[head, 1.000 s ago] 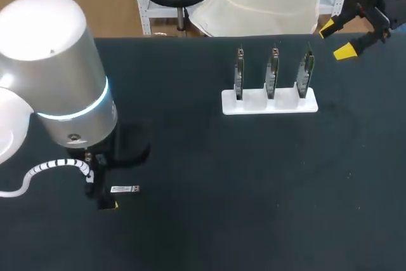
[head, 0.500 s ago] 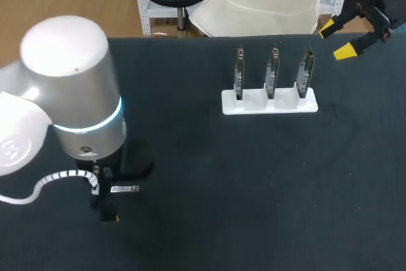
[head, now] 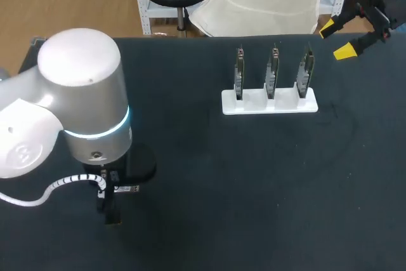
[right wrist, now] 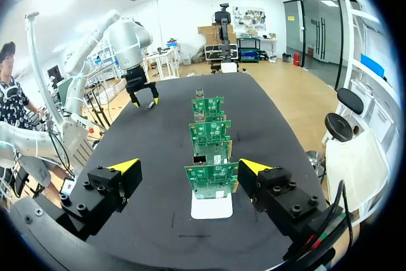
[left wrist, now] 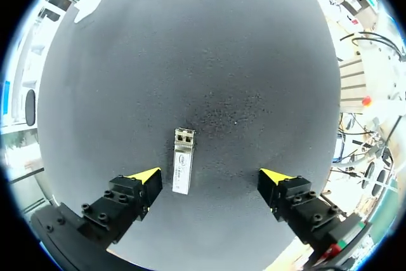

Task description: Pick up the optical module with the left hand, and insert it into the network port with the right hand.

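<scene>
Got the left gripper (left wrist: 209,185) spread wide, low over the module (left wrist: 182,169). Lies flat on the table (left wrist: 209,42) inside that gap, nearer one side, touching neither. Same wide-open deal with the right gripper (right wrist: 188,165), facing the board rack (right wrist: 211,206).

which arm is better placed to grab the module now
Left. The left gripper, open, hangs over the module, which lies on the table between its fingers. The right gripper is far off, by the table's far edge beyond the boards.
</scene>
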### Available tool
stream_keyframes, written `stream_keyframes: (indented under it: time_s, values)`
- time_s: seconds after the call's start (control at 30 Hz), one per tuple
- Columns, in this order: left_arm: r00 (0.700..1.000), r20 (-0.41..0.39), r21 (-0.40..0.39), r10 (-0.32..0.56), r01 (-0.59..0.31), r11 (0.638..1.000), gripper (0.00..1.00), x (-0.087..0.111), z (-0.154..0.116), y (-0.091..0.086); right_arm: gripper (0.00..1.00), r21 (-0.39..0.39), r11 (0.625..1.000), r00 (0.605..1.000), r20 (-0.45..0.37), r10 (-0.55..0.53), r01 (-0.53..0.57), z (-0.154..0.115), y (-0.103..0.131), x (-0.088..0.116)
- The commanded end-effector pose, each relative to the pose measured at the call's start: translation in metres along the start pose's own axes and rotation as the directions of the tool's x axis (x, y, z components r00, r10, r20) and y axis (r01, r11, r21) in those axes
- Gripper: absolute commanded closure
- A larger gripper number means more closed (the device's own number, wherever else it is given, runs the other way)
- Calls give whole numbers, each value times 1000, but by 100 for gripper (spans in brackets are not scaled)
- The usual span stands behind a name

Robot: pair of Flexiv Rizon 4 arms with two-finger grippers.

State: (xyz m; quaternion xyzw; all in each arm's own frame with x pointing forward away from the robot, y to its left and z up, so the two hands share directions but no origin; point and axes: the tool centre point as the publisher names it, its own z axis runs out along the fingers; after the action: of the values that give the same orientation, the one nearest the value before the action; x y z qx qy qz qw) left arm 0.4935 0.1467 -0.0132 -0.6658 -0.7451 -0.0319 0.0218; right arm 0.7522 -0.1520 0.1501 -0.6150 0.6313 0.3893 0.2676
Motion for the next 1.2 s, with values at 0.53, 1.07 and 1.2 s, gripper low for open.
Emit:
stream_keyframes:
  time_s: [0.53, 1.07, 1.2]
  values:
    - [1000, 15, 28, -20, 19, 999, 0, -2, 18, 1, 0, 3, 1000, 1000, 1, -2, 2, 1, 1, 0]
    - [999, 29, 26, -15, 14, 1000, 100, -7, 17, 5, 0, 3, 1000, 1000, 1, -2, 2, 1, 1, 0]
    - [1000, 28, 27, -11, 11, 1000, 100, -7, 16, 6, 0, 3, 1000, 1000, 1, -2, 2, 1, 1, 0]
